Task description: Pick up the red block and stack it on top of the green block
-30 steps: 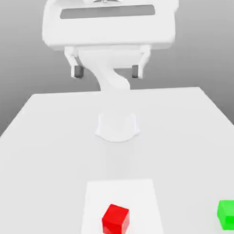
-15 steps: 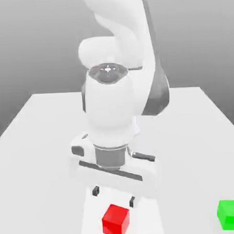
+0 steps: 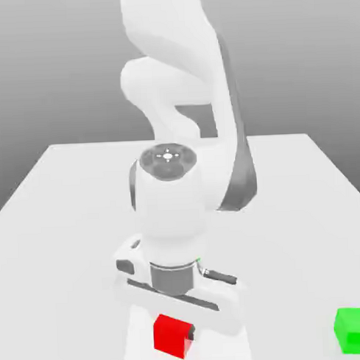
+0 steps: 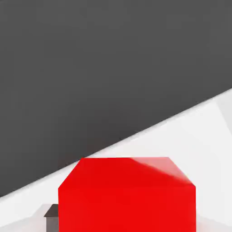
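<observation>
Gripper (image 3: pixel 173 332) lowered — straddling red block (image 3: pixel 172 335), white table (image 3: pixel 59 218)

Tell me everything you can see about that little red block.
The red block is a small, bright red cube with plain matte faces. It is held just above a pale square patch of the white table, near the front edge. The gripper has come down around it; a dark finger pad sits against its side. The green block stands apart, to the exterior view's right.
</observation>
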